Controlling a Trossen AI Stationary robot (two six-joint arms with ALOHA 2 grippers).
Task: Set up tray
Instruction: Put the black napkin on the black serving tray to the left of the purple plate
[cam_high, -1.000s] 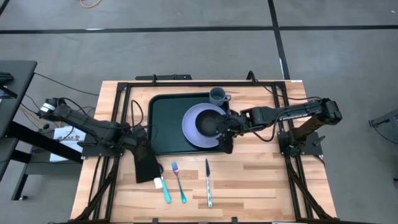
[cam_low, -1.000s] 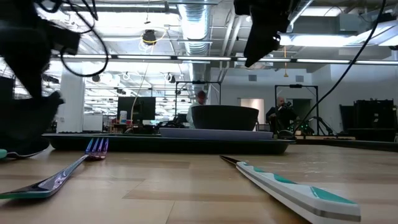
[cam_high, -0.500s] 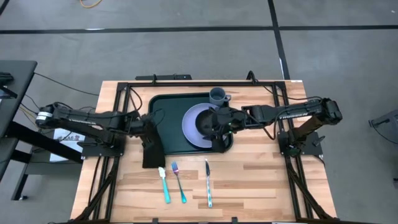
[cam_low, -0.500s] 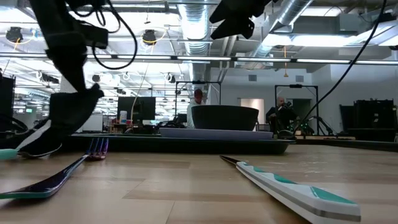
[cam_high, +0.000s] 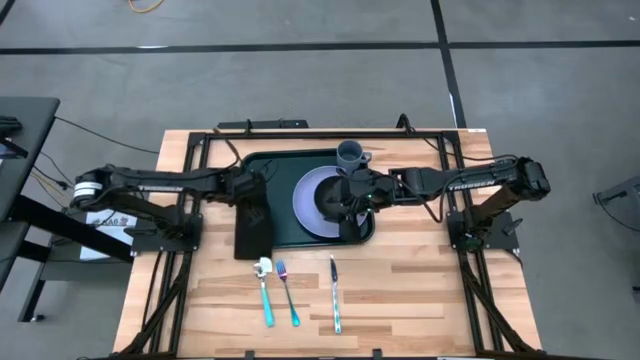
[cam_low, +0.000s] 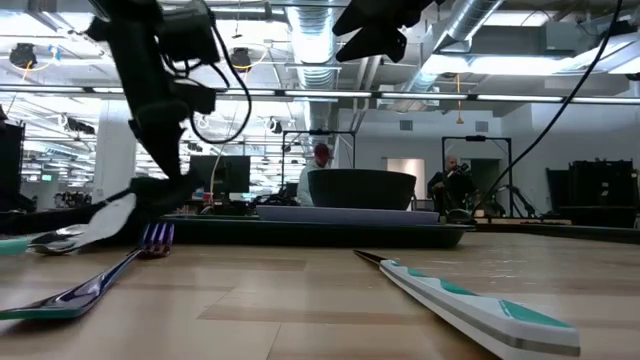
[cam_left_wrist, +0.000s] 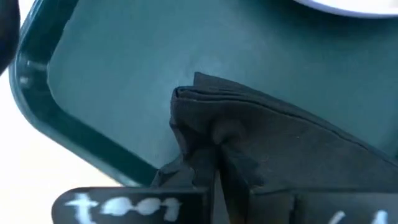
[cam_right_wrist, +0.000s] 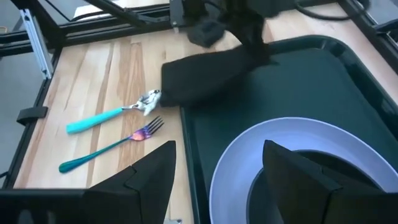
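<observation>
From overhead you cannot see the left gripper's (cam_high: 250, 192) fingertips; the black napkin (cam_high: 254, 226) hanging from it covers them, along with the tray's (cam_high: 283, 166) front left corner. In your left wrist view the tray (cam_left_wrist: 118, 93) is cut off at the top and right, and only a pale sliver of the plate (cam_left_wrist: 357, 5) shows at the edge. The right gripper (cam_high: 352, 197) hides part of the plate (cam_high: 312, 192) and the dark bowl (cam_high: 333, 203) overhead. In the low view the right arm's (cam_low: 378, 28) upper part runs out of the picture. The knife (cam_low: 470, 303) lies close to the lens there.
</observation>
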